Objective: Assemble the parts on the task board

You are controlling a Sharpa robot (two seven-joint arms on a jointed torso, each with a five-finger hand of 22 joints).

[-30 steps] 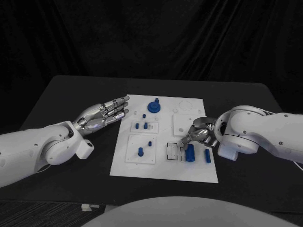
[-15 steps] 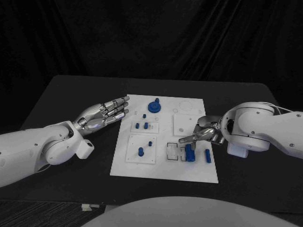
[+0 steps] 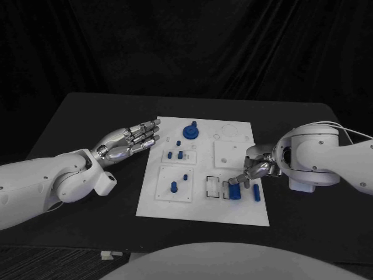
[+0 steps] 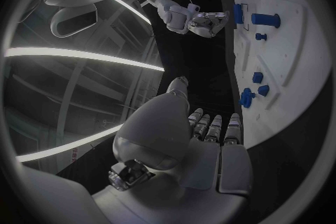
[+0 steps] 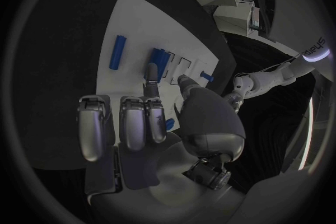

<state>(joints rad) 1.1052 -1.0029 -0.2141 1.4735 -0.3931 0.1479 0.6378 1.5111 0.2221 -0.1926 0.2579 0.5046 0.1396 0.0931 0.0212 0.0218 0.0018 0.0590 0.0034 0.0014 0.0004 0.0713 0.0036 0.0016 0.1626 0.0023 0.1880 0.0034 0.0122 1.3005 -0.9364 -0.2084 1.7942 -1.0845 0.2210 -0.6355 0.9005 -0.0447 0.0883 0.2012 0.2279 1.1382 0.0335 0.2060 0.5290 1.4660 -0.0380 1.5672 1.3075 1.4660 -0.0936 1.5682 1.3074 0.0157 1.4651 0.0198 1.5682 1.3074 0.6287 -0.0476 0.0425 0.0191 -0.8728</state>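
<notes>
— What has changed on your side?

— My right robot hand (image 3: 252, 169) has swung round over the near right part of the task board (image 3: 203, 211). A second ago its fingers pointed across the board, above the dark-outlined slots (image 3: 211, 186). Now they point down, with the tips right at the top of the upright blue block (image 3: 234, 190). I cannot tell whether they touch it.

— Does it have hold of anything?

— Nothing that I can see. One finger and the thumb are stretched out and apart towards the block, and the others are curled in. I judge it is lining up a pinch, so the grasp is still to come.

— And the other hand?

— My left robot hand (image 3: 129, 140) has not moved. It hovers flat and spread over the surface (image 3: 77, 116), just beside the board's left edge, and carries nothing.

— Count the things for me.

— There is one board and two hands. Of blue parts I make out seven:
- the block
- a slim rod (image 3: 254, 193) lying just right of the block
- a large knob (image 3: 190, 130) near the far edge
- two small pieces side by side (image 3: 174, 155)
- a tiny one (image 3: 186, 175) nearer me
- a peg (image 3: 174, 187) below the tiny one

A speck by the knob may be an eighth, but it is too small to tell.
</notes>
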